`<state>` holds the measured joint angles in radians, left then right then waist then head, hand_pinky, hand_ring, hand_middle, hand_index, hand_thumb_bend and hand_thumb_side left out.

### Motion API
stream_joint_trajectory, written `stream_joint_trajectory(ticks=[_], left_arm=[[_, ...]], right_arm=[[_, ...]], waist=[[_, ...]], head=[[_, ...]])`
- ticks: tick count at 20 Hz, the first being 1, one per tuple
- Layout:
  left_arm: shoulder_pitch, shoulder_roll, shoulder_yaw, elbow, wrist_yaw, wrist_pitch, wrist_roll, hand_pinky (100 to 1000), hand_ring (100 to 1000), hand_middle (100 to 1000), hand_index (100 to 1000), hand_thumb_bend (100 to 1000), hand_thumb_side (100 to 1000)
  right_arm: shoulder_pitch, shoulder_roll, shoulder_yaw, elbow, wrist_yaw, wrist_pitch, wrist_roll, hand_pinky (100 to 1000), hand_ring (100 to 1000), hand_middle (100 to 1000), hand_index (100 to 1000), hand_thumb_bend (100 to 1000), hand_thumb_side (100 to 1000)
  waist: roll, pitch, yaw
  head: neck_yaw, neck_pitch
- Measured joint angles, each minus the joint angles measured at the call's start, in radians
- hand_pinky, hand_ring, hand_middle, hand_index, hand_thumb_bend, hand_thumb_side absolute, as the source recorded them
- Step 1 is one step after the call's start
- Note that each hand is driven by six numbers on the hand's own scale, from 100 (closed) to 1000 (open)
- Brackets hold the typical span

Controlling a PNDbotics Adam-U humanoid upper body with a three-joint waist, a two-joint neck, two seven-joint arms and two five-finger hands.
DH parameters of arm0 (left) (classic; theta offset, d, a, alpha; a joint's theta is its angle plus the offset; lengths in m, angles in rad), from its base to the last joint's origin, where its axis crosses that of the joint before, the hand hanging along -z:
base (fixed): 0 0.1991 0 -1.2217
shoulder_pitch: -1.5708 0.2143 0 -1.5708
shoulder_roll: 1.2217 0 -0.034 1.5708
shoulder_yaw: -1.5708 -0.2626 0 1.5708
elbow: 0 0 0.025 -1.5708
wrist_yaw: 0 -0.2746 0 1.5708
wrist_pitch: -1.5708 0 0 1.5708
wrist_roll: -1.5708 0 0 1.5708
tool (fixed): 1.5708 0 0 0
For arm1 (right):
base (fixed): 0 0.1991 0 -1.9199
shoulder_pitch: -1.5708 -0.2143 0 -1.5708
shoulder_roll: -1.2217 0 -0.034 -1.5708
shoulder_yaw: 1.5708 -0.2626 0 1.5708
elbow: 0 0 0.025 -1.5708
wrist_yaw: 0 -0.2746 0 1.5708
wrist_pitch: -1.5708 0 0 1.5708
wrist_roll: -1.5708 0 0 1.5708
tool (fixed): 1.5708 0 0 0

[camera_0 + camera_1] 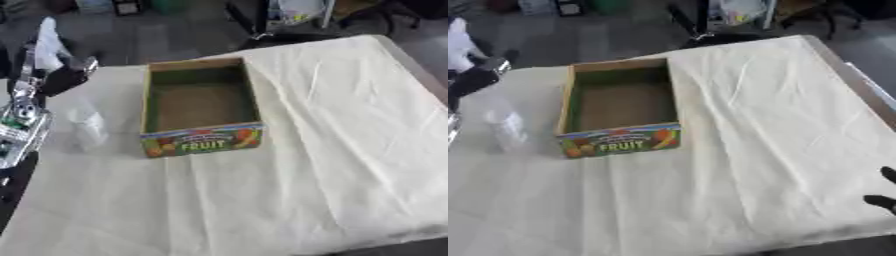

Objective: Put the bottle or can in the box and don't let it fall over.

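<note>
Left hand [52, 75] holding upright clear bottle [87, 125]

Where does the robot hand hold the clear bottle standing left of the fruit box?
Probably around the neck of the clear bottle, coming from its left: it appears upright, the fruit box stands close on its right, and the left robot hand is already on that side.
</note>
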<state>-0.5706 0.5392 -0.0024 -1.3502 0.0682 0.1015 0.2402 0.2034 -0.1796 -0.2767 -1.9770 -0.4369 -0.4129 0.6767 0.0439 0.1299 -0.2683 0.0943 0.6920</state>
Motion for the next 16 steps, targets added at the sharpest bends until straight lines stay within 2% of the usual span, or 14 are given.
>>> stream_joint_trajectory(ticks=[3,5,10,16], left_arm=[[0.000,0.000,0.000,-0.001,0.009,-0.001,0.006,706,542,145,406,223,100],[0.000,0.000,0.000,-0.002,0.013,-0.001,0.008,693,511,111,379,186,100],[-0.002,0.007,0.000,-0.019,0.024,-0.004,0.009,662,466,100,345,153,100],[-0.003,0.016,0.002,-0.045,0.045,-0.006,0.011,656,452,100,334,150,100]], right_arm=[[0.000,0.000,0.000,0.000,0.000,0.000,0.000,793,1000,1000,1000,100,470],[0.000,0.000,0.000,0.000,0.000,0.000,0.000,793,1000,1000,1000,100,470],[0.000,0.000,0.000,0.000,0.000,0.001,-0.001,793,1000,1000,1000,100,473],[0.000,0.007,0.000,0.000,0.000,0.001,-0.002,793,1000,1000,1000,100,470]], waist=[[0.000,0.000,0.000],[0.000,0.000,0.000],[0.000,0.000,0.000],[0.002,0.000,0.000]], head=[[0.000,0.000],[0.000,0.000],[-0.001,0.000],[-0.004,0.000]])
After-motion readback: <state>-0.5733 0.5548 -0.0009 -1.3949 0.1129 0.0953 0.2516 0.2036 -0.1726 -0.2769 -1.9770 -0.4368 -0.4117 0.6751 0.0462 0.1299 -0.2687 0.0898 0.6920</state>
